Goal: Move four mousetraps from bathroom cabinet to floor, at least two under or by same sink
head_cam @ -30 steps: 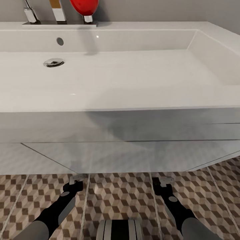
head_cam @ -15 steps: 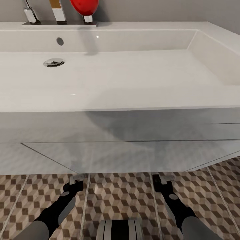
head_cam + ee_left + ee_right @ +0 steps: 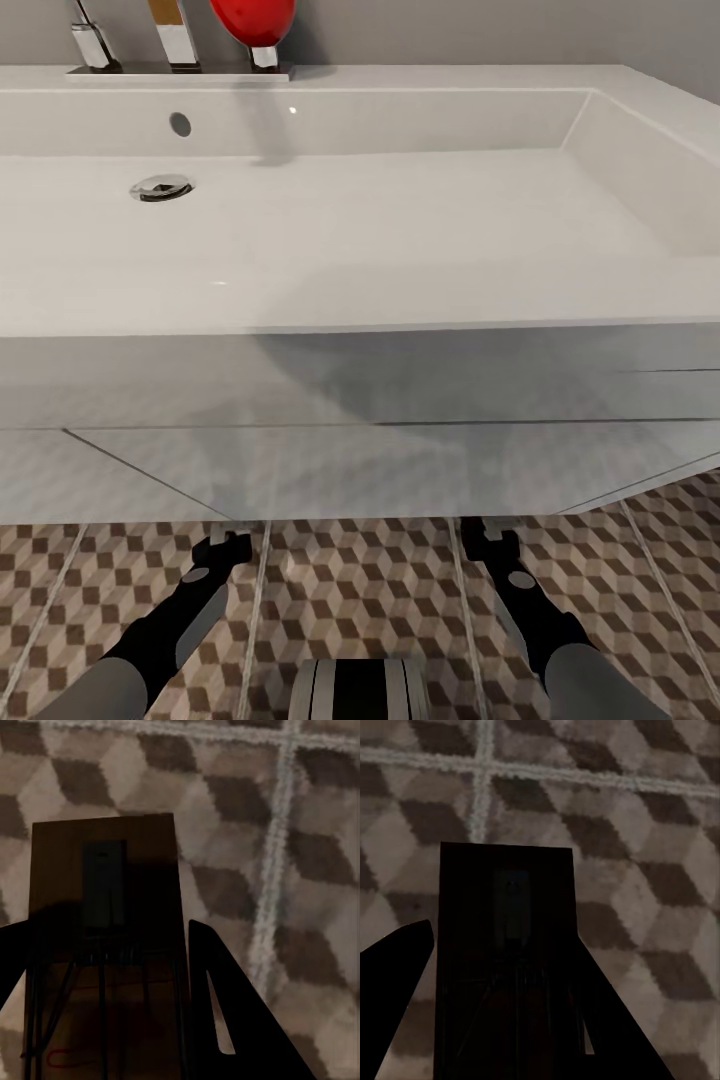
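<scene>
The glossy white sink (image 3: 350, 230) spans the head view, with the cube-patterned bathroom floor (image 3: 360, 590) below its front panel. My left gripper (image 3: 225, 545) and right gripper (image 3: 487, 540) both reach low over the tiles at the foot of the sink unit. In the left wrist view a mousetrap (image 3: 105, 870), a small wooden board with dark wire, sits between the fingers of the left gripper (image 3: 105, 926), close above the tiles. A second mousetrap (image 3: 506, 892), deep in shadow, is gripped the same way by the right gripper (image 3: 502, 937). The cabinet is out of view.
The sink unit's white front panel (image 3: 360, 450) overhangs the floor just beyond both grippers. A drain (image 3: 161, 187), chrome tap bases (image 3: 95, 45) and a red object (image 3: 255, 20) are at the basin's back. My base (image 3: 360, 690) is between the arms.
The left gripper has moved slightly forward, toward the sink unit; the right gripper has moved slightly forward too. The pale boards at their tips show less in the head view.
</scene>
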### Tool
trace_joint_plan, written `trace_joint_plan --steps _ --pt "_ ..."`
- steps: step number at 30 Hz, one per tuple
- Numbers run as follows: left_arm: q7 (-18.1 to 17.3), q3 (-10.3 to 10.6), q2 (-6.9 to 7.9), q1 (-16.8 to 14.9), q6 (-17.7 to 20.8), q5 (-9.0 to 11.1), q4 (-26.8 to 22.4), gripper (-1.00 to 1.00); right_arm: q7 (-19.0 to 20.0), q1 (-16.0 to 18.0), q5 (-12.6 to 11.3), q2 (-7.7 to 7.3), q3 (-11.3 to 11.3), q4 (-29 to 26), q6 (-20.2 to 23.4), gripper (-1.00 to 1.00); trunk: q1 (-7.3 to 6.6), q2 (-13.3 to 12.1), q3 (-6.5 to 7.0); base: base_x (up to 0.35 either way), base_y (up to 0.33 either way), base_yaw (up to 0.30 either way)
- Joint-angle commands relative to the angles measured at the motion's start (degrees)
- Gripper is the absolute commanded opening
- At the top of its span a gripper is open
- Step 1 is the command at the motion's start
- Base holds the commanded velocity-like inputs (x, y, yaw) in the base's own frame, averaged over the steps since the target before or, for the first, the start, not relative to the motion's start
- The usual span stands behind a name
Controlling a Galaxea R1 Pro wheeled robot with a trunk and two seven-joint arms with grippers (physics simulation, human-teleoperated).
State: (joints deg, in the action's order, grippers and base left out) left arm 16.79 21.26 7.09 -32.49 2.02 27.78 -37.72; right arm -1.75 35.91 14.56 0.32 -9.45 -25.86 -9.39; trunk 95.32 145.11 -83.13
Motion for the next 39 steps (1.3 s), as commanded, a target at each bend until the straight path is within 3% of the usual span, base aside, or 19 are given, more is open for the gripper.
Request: trace_joint_plan --steps 1,18,28,39 --pt "0.6 0.4 0.12 0.0 0.1 0.2 -0.2 -1.00 0.0 0.0 0.5 0.05 -0.2 0.0 -0.2 -1.00 -0.01 0.0 -0.04 0.000 0.000 0.000" --pt "0.7 0.4 -0.01 0.0 -0.9 0.1 -2.1 -1.00 -0.4 0.0 0.6 0.11 -0.2 -0.1 -0.2 -1.00 -0.01 0.0 -0.04 0.000 0.000 0.000" --pt "0.7 0.4 -0.05 0.0 -0.9 0.1 -1.9 -1.00 -0.4 0.0 0.6 0.12 -0.2 -0.1 -0.2 -1.00 0.25 0.1 -2.25 0.000 0.000 0.000" --pt "0.6 0.4 -0.05 0.0 -0.9 0.1 -1.9 -1.00 -0.4 0.0 0.6 0.12 -0.1 -0.1 -0.1 -1.00 0.25 0.1 -2.25 0.000 0.000 0.000"
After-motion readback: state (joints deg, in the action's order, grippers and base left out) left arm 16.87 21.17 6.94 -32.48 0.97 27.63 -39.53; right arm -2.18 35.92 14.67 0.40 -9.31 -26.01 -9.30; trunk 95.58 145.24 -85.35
